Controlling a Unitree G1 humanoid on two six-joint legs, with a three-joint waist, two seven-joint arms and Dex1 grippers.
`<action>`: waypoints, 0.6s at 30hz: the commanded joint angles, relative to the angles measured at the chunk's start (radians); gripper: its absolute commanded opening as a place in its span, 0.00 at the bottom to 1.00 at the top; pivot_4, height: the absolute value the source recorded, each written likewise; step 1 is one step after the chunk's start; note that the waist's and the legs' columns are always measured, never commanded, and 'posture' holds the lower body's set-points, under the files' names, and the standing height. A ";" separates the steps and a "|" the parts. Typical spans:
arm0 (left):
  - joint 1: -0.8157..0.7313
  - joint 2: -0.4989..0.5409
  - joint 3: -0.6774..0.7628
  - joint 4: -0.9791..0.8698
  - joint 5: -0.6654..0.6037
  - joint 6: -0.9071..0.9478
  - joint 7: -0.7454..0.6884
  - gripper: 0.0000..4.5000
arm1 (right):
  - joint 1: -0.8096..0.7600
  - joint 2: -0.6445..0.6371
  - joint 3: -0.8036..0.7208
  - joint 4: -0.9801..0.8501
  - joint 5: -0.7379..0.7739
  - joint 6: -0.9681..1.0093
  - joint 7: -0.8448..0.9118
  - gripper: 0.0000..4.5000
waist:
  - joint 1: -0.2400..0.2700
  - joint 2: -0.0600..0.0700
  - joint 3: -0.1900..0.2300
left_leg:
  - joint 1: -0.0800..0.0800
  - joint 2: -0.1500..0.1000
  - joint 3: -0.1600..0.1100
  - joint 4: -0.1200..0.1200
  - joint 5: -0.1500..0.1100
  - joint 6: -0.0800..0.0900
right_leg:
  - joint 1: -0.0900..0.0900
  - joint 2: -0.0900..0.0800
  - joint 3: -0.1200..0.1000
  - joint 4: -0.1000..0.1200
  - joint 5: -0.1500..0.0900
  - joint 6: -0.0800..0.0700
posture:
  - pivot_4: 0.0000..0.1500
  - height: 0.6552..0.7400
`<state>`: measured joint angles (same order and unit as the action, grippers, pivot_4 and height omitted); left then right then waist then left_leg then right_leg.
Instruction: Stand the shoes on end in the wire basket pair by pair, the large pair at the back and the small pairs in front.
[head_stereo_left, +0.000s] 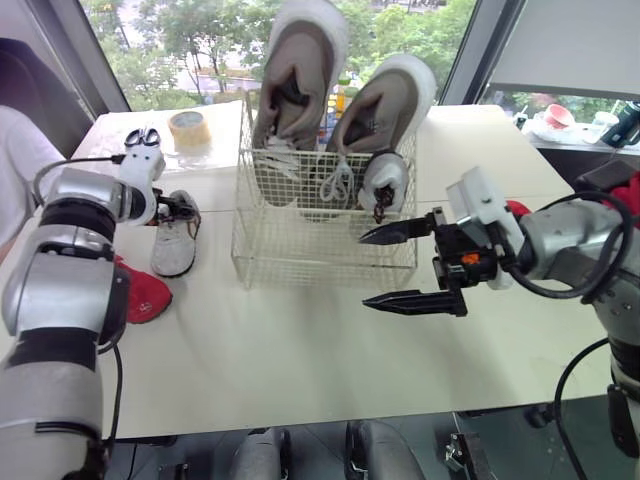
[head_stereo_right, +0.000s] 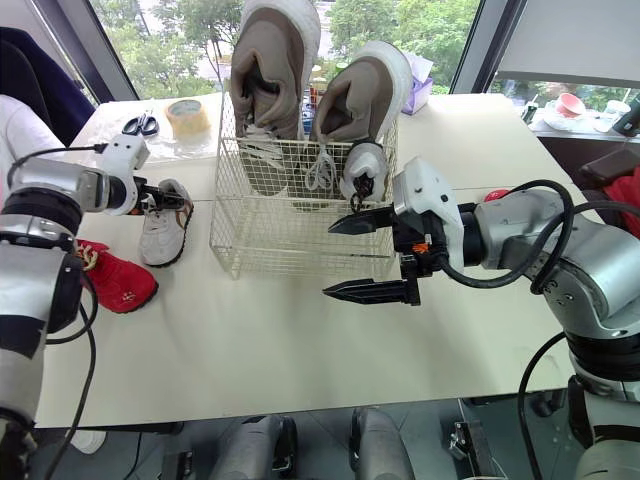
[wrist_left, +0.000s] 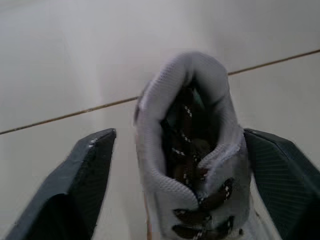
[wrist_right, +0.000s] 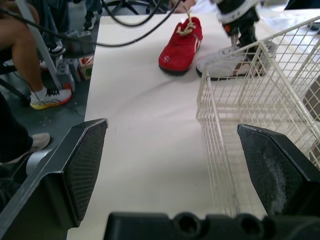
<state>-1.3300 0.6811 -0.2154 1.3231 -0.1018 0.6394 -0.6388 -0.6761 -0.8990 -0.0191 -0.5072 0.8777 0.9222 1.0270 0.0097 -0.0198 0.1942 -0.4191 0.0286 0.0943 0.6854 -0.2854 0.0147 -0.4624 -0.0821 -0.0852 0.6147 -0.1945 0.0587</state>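
Straddling grey shoe (wrist_left: 187, 150), left end effector (head_stereo_left: 178, 208)

Cream table (head_stereo_left: 300, 340), seam line running across it side to side. Wire basket (head_stereo_left: 300, 250) standing on table near middle, straddling seam. Small grey-white shoe (head_stereo_left: 175, 240) sole down, just left of basket, gap between them. Red shoe (head_stereo_left: 145, 295) at left edge, just beside grey-white shoe on near side. Far left corner: tape roll (head_stereo_left: 188, 128) lying flat, scissors (head_stereo_left: 143, 136) just left of it.
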 joint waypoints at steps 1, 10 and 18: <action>0.019 0.001 0.039 0.026 0.055 -0.020 0.040 0.49 | -0.007 -0.004 -0.050 -0.032 0.024 0.002 -0.032 1.00 | 0.002 0.000 0.000 | 0.000 0.000 0.000 0.000 0.000 0.000 | 0.000 0.000 0.000 0.000 0.000 0.000 | 1.00 1.00; -0.031 0.020 0.248 0.015 0.006 -0.005 0.119 0.16 | -0.002 -0.023 -0.069 -0.019 0.027 -0.001 -0.050 1.00 | 0.002 0.000 0.000 | 0.002 0.001 -0.002 0.001 0.000 0.000 | 0.001 0.000 0.000 0.003 0.000 0.000 | 1.00 1.00; -0.076 0.042 0.543 -0.509 -0.178 -0.081 0.306 0.16 | -0.021 -0.035 -0.094 0.048 0.006 0.001 -0.077 1.00 | 0.003 -0.005 0.002 | -0.008 0.001 -0.007 0.010 0.000 0.000 | -0.002 0.000 -0.004 0.004 0.002 0.002 | 1.00 1.00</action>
<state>-1.4118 0.7166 0.2557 1.0835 -0.2100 0.5608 -0.3697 -0.6752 -0.9176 -0.0624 -0.4637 0.8783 0.9252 0.9615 0.0123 -0.0243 0.1960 -0.4276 0.0298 0.0858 0.6958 -0.2848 0.0134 -0.4638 -0.0836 -0.0886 0.6183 -0.1919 0.0620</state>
